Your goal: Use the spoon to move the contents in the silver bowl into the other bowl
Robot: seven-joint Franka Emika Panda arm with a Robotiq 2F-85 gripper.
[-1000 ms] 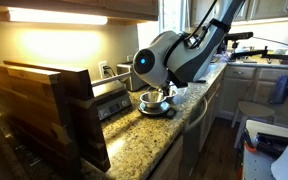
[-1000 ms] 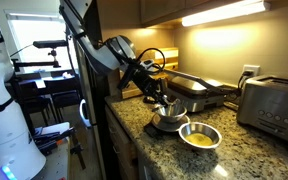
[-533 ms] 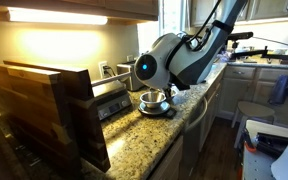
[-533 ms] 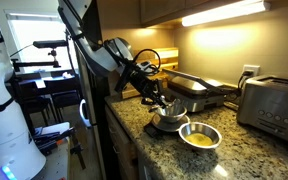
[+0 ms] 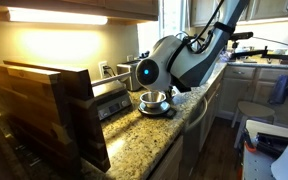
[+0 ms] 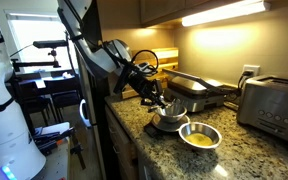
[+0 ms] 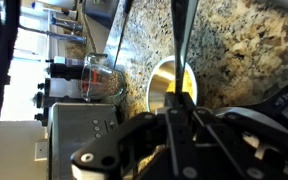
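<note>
The silver bowl [image 6: 200, 136] stands on the granite counter with yellow contents inside. It also shows as the silver bowl [image 7: 170, 80] in the wrist view. The other bowl [image 6: 170, 122] is also silver and sits right beside it, nearer the arm. My gripper [image 6: 155, 97] hangs just above this other bowl. In the wrist view my gripper [image 7: 182, 102] is shut on the spoon [image 7: 184, 45], a thin dark handle running out past the yellow contents. I cannot make out the spoon's tip.
A toaster [image 6: 274, 105] stands beyond the bowls, with a flat griddle [image 6: 199, 90] behind them. A clear glass cup [image 7: 104, 80] sits near the silver bowl. A wooden rack [image 5: 44, 110] fills the near counter. The counter edge [image 6: 119, 125] drops off beside the arm.
The gripper has stayed at the same height over the bowls. The gripper has stayed shut on the spoon, and the bowls have not moved.
</note>
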